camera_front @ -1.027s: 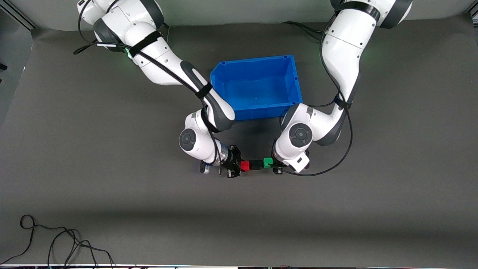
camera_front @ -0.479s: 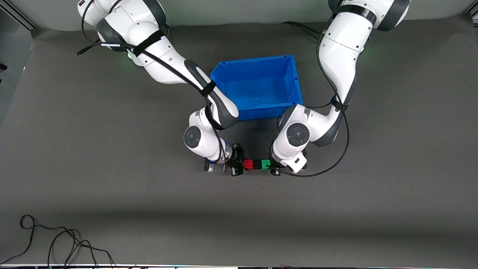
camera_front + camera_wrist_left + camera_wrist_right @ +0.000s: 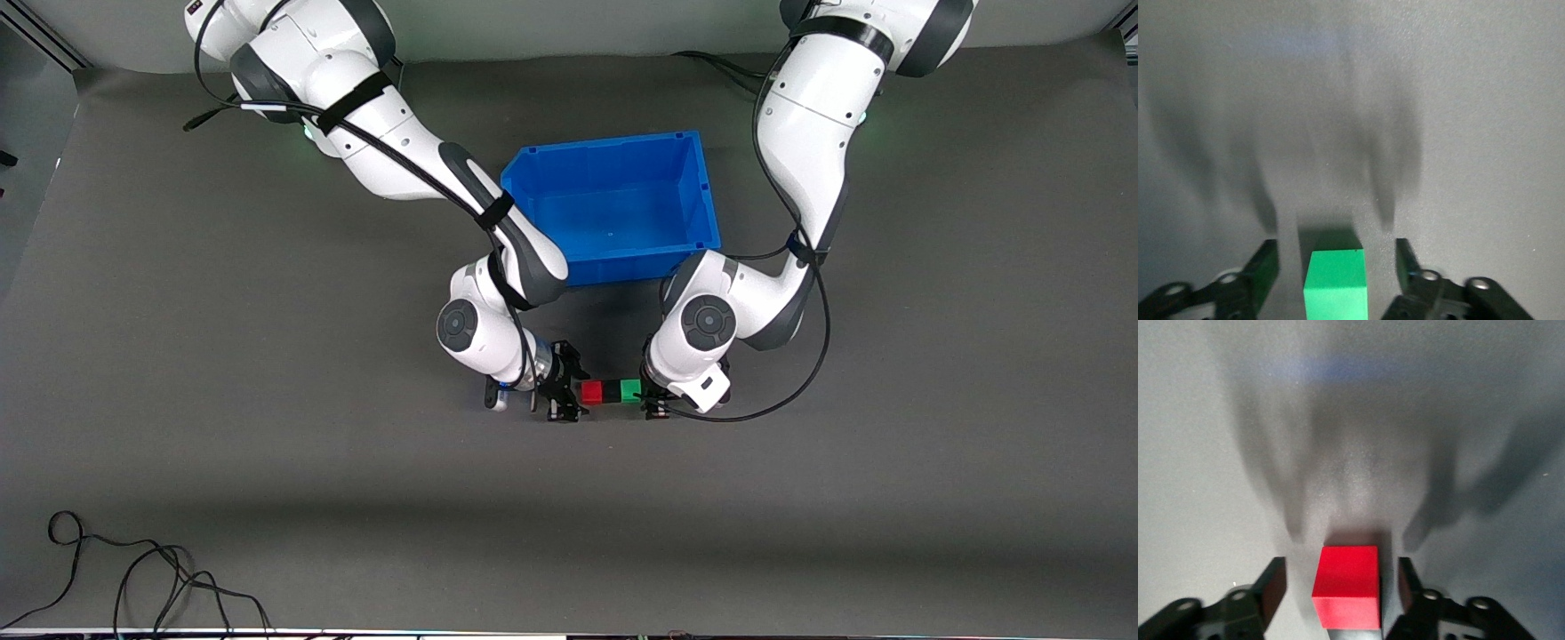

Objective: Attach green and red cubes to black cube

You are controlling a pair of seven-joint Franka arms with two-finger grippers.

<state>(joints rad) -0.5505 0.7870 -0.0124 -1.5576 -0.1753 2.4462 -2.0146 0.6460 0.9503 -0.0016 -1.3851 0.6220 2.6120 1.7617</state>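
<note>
Together, three small cubes are being shown in one tight row on the dark counter [image 3: 267, 462], nearer to the front camera than the blue bin [image 3: 613, 209]: the red cube [image 3: 591, 392] toward the right arm's end, the black cube [image 3: 612, 392] in the middle, and the green cube [image 3: 631, 390] toward the left arm's end, faces touching as far as can be told. All three are equal in size and plain-sided; the coloured ones are bright, the black one matte and hard to separate from the shadow around it.

The right claw [image 3: 564, 397] is being held low at the red cube's end of the row, the left claw [image 3: 653, 400] at the green cube's end.

Only the wrist views are showing the finger gaps. In the right wrist view, the right claw [image 3: 1338, 587] is standing open, the red cube [image 3: 1346, 585] between its fingers [image 3: 1271, 585] with counter visible on each side. In the left wrist view, the left claw [image 3: 1336, 263] is likewise open, the green cube [image 3: 1335, 283] lying untouched between its fingers [image 3: 1265, 263]. The black cube is not being clearly shown in either.
</note>
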